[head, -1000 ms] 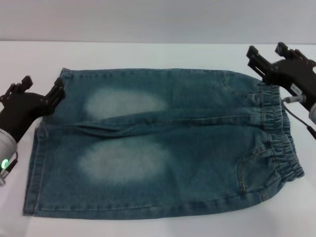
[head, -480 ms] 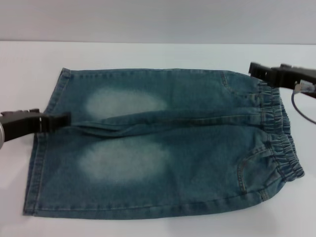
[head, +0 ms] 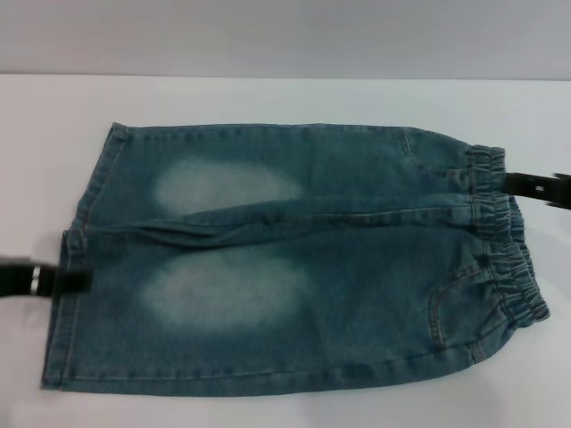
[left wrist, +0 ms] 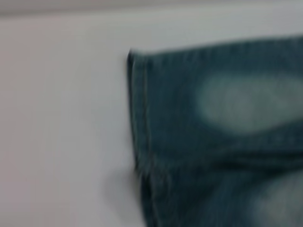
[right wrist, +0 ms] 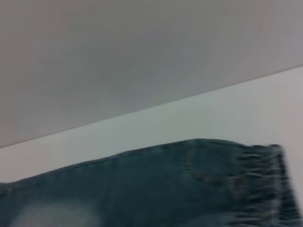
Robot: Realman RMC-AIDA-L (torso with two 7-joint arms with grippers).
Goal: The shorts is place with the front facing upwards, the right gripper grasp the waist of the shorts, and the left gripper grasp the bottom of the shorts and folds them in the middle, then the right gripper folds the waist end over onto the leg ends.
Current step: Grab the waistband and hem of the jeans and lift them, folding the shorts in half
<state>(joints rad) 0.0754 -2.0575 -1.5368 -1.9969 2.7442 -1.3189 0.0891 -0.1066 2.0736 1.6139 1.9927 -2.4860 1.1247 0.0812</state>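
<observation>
Now the left gripper [head: 76, 280] reaches in low from the left edge of the white table [head: 268, 98], a thin dark bar whose tip lies at the hem of the near leg, at the bottom of the shorts [head: 70, 285]. Whether it touches the denim cannot be told, and its jaws are too smeared to say if they are parted or closed. At the opposite side the right gripper [head: 510, 184] comes in from the right edge, equally flat and blurred, its tip over the gathered waist of the shorts [head: 500, 232] toward the far end of the band; its jaws cannot be read either.

Half a second ago the left gripper lay farther from the table's near edge, level with the split between the two legs, and it has since slid down to the near leg's hem. The right gripper was then at the far corner of the waistband and has dropped a little onto the band itself. A second ago both claws stood spread and clear of the cloth.

The shorts [head: 294, 259] lie flat and front up across the middle of the table, waist to the right, leg hems to the left, unmoved and unfolded.
</observation>
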